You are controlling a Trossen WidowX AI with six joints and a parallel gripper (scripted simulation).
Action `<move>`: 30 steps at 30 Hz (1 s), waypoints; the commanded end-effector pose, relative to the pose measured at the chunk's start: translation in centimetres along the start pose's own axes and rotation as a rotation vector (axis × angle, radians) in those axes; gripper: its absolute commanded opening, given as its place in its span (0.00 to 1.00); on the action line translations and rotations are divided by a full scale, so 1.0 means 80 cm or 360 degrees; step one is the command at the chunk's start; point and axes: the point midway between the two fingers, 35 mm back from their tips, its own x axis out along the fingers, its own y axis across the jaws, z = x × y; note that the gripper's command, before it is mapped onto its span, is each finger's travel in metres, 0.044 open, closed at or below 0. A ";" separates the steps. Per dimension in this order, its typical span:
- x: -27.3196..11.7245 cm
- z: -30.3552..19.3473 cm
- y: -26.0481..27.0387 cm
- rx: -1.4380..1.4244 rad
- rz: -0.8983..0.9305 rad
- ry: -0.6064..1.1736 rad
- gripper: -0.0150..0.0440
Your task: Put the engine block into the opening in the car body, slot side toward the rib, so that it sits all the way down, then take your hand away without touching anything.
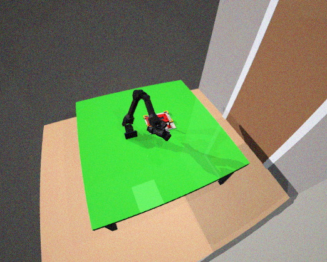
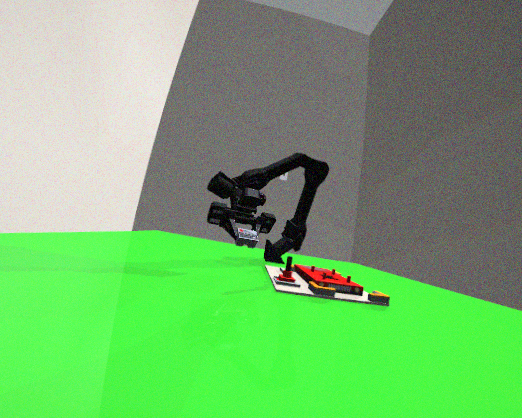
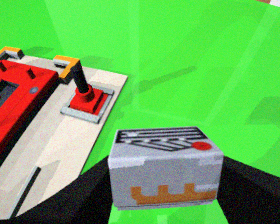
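My gripper point(image 2: 247, 243) point(image 3: 160, 160) is shut on the light grey engine block point(image 2: 248, 233) point(image 3: 161, 172), which has black stripes and a red dot on top and an orange pattern on the side facing the wrist camera. The block is held in the air, off the side of the white base plate point(image 2: 271, 272) point(image 3: 61, 137). The red car body point(image 1: 162, 116) point(image 2: 320, 274) point(image 3: 22, 106) sits on that plate. Its dark opening point(image 3: 9, 91) shows at the left edge of the wrist view, partly cut off. Which side of the block bears the slot, I cannot tell.
A red piece with an upright black post point(image 2: 289, 265) point(image 3: 80, 79) stands in a grey frame on the plate beside the car body. Yellow-topped corner brackets point(image 2: 321, 288) point(image 3: 67, 60) and short pegs on the body stick up. A narrow dark strip point(image 3: 28, 187) shows on the plate.
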 end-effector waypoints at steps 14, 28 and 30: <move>0.027 -0.031 0.001 0.0008 0.0006 -0.0010 0.25; 0.047 -0.055 0.002 0.0009 0.0008 -0.0011 0.25; 0.050 -0.057 0.002 0.0009 0.0008 -0.0012 0.25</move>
